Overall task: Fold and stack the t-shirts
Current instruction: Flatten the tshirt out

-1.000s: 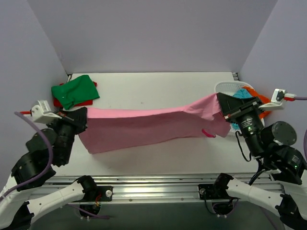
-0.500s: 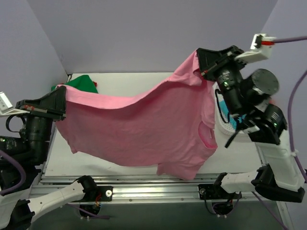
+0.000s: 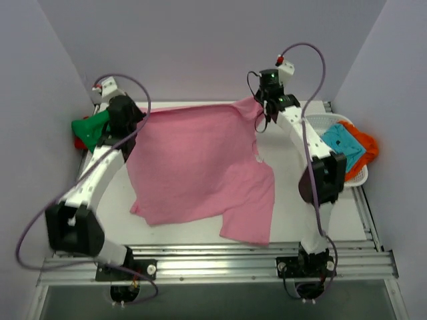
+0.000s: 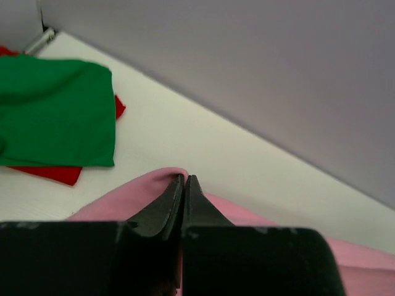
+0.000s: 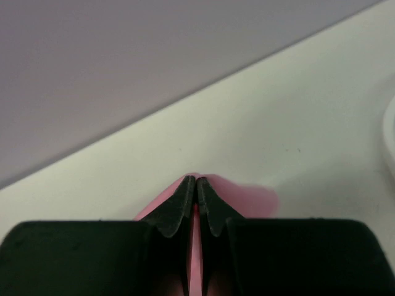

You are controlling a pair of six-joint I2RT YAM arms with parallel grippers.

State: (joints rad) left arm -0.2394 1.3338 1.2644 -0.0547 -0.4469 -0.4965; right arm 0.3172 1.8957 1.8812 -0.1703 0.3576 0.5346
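Spreading the pink t-shirt (image 3: pixel 200 167) flat across the table (image 3: pixel 347 213), with left gripper (image 4: pixel 184 180) and right gripper (image 5: pixel 195 180) each clamping a far corner, probably needing lowering and release before folding.

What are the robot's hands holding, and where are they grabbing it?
Both hold the pink shirt. The left gripper pinches its far left corner, and the right gripper pinches its far right corner, jaws shut on the cloth.

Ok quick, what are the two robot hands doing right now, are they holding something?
Left gripper: shut, pinching the pink shirt at its edge.
Right gripper: shut, pinching the pink shirt too.
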